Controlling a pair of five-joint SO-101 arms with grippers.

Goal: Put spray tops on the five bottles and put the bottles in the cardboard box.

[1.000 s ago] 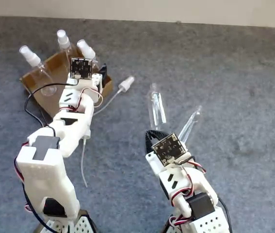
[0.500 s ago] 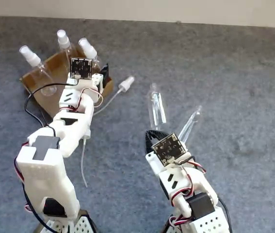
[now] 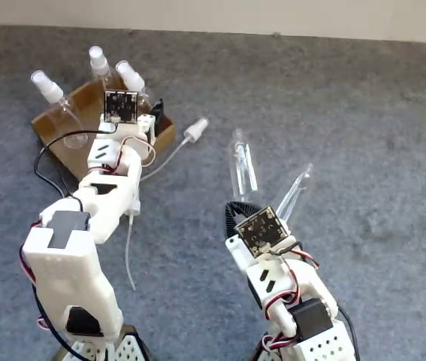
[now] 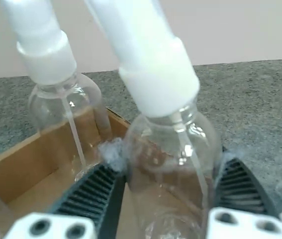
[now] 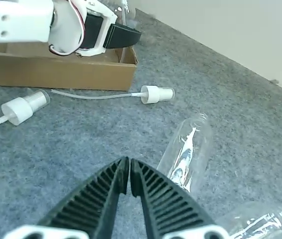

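L pincer (image 4: 165, 172) is holding 3rd capped bottle (image 4: 166, 134) in box (image 4: 36, 162), release due next; R pincer (image 5: 129, 172) is resting closed, empty.

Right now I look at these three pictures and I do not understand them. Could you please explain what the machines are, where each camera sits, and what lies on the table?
You see two small robots: the left arm and the right arm, at a grey table. The high view looks down from above; the other two pictures come from cameras on the wrists. The left gripper grips a capped bottle at the cardboard box, which holds two other capped bottles. The right gripper is shut and empty. On the table lie two open bottles and two loose spray tops.
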